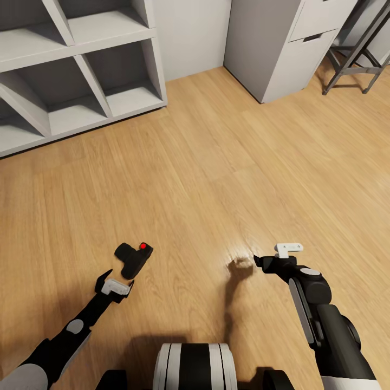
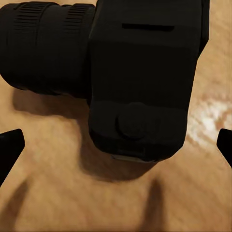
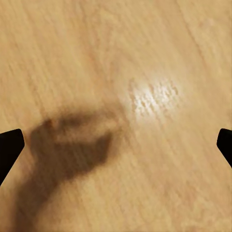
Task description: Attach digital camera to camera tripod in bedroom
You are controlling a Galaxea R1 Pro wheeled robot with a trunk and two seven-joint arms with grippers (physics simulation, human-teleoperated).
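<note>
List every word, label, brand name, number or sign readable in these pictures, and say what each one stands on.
None: no readable text in any view.
The digital camera on the wood floor carries a plain red button and no brand mark.
The white cubby shelves, the grey drawer cabinet and both arms are unmarked.

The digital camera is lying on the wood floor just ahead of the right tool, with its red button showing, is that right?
Not quite: the digital camera lies just ahead of the left tool, not the right one. The head view shows it there on the wood floor, red button showing, while the right tool has only bare floor before it. The left wrist view shows the camera close up.
</note>
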